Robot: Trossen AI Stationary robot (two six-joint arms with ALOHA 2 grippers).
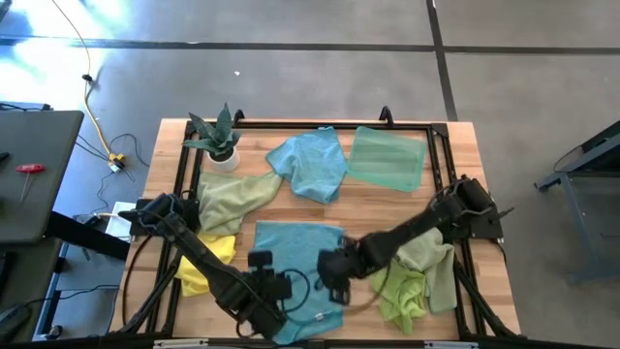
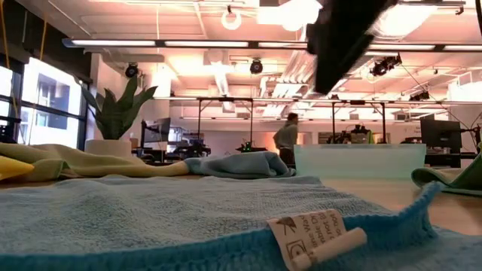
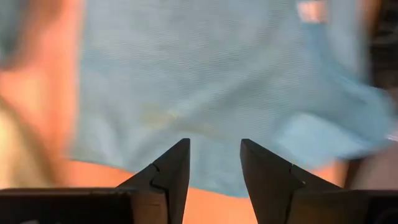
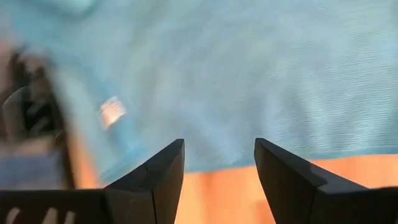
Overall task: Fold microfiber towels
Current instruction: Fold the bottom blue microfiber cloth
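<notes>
Fingers of the left gripper (image 3: 214, 180) stand apart with nothing between them, hovering over the near edge of the light blue towel (image 1: 295, 254); bare wood shows in the gap. Right gripper (image 4: 219, 180) fingers likewise spread and empty, over the same towel's edge from the other side. High view: both grippers sit low at the front of the table (image 1: 455, 208), left gripper (image 1: 266, 286) and right gripper (image 1: 334, 267) close together on the blue towel. Second blue towel (image 1: 310, 163) lies crumpled at the back, mint green bin (image 1: 387, 160) beside it, sage towel (image 1: 232, 199) near the plant (image 1: 218, 136), yellow towel (image 1: 199, 267) front-left, lime green towel (image 1: 412, 281) front-right. Low view shows a white tag (image 2: 309, 233) on the blue towel's hem.
</notes>
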